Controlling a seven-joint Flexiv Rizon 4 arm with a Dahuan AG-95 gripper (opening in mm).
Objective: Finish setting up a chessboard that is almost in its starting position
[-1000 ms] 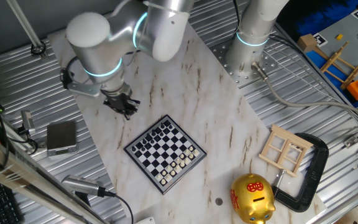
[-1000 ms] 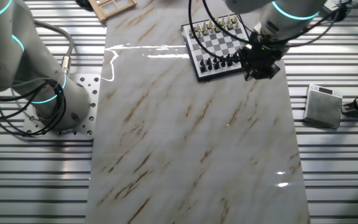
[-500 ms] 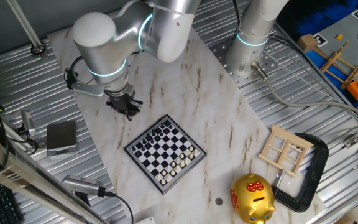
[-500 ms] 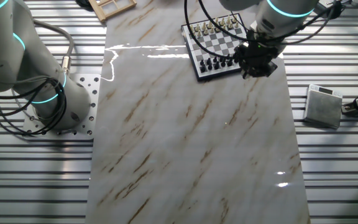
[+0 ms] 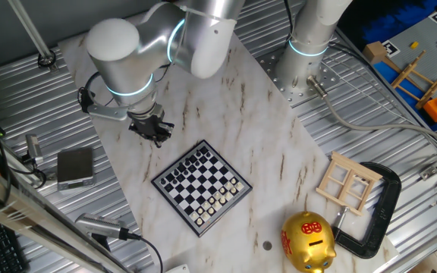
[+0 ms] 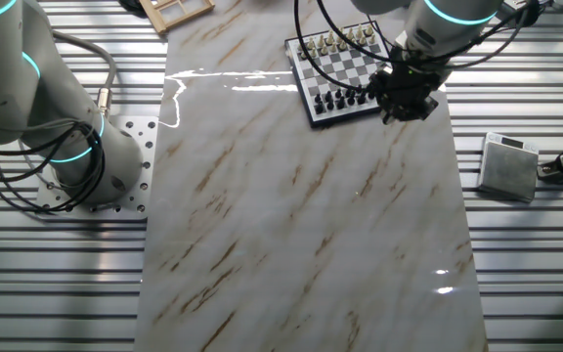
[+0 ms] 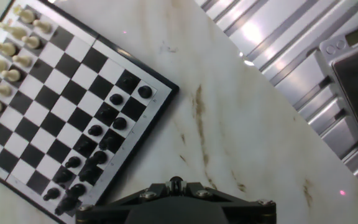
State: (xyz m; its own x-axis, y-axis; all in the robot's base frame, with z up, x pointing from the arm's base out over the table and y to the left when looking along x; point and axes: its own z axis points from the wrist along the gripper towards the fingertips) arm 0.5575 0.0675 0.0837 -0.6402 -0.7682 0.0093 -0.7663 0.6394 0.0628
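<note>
The chessboard (image 5: 201, 187) lies on the marble slab, with black and white pieces along opposite sides. It also shows in the other fixed view (image 6: 338, 66) and in the hand view (image 7: 73, 106), where one square in the black rows looks bare. My gripper (image 5: 154, 130) hangs over the bare marble just off the board's black-piece corner (image 6: 406, 98). In the hand view the gripper (image 7: 176, 183) has its fingers close together, with a small dark rounded piece tip showing between them.
A grey box (image 5: 75, 167) sits on the metal ribs left of the slab. A wooden frame (image 5: 349, 182), a black clamp (image 5: 378, 212) and a gold piggy bank (image 5: 307, 241) lie right of the board. A second arm's base (image 5: 306, 53) stands at the back.
My gripper has shifted slightly toward the board's black corner since one second ago, and has barely moved in the last half second. The board is unchanged.
</note>
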